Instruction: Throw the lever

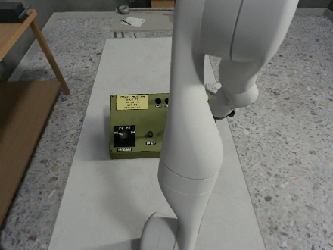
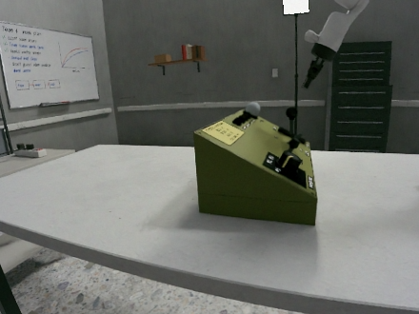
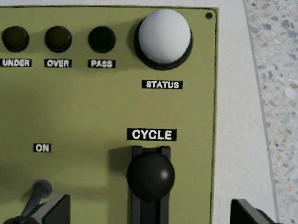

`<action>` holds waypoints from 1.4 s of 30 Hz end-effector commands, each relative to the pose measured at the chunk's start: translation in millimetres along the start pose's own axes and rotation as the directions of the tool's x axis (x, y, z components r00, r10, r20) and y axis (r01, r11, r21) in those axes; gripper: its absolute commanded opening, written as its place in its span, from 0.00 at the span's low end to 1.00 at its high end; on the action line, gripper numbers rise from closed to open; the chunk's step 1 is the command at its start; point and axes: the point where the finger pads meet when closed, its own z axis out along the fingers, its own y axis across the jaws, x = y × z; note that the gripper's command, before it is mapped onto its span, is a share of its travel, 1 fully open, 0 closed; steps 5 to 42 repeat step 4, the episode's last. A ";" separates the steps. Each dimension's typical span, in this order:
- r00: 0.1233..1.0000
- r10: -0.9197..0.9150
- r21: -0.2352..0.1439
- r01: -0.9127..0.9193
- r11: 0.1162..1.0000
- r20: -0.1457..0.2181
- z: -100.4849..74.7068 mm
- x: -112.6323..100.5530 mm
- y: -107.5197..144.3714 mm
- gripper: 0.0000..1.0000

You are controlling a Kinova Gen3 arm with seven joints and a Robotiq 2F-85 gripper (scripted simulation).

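Observation:
The olive console (image 2: 254, 168) sits on the white table and also shows in the top view (image 1: 138, 125). In the wrist view the black ball lever (image 3: 150, 174) sits in its slot at the end just below the CYCLE label (image 3: 151, 134). Its ball knob also shows in the exterior view (image 2: 290, 112). My gripper (image 2: 309, 78) hangs high above the console's far side, open and empty. Its fingertips show at the bottom corners of the wrist view (image 3: 150, 216), to either side of the lever and well above it.
A white STATUS dome (image 3: 164, 36) and three dark lamps marked UNDER, OVER, PASS (image 3: 58, 39) line the top of the panel. A small toggle (image 3: 36, 196) sits below ON. A rotary selector (image 1: 122, 137) is at the console's left. My arm (image 1: 193, 125) hides the console's right part in the top view.

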 end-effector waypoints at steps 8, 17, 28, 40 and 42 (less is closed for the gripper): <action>1.000 0.000 -0.001 0.000 1.000 -0.002 -0.5 0.8 0.2 1.00; 1.000 0.000 -0.001 0.000 1.000 -0.002 -0.5 0.8 0.2 1.00; 1.000 0.000 -0.001 0.000 1.000 -0.002 -0.5 0.8 0.2 1.00; 1.000 0.000 -0.001 0.000 1.000 -0.002 -0.5 0.8 0.2 1.00; 1.000 0.000 -0.001 0.000 1.000 -0.002 -0.5 0.8 0.2 1.00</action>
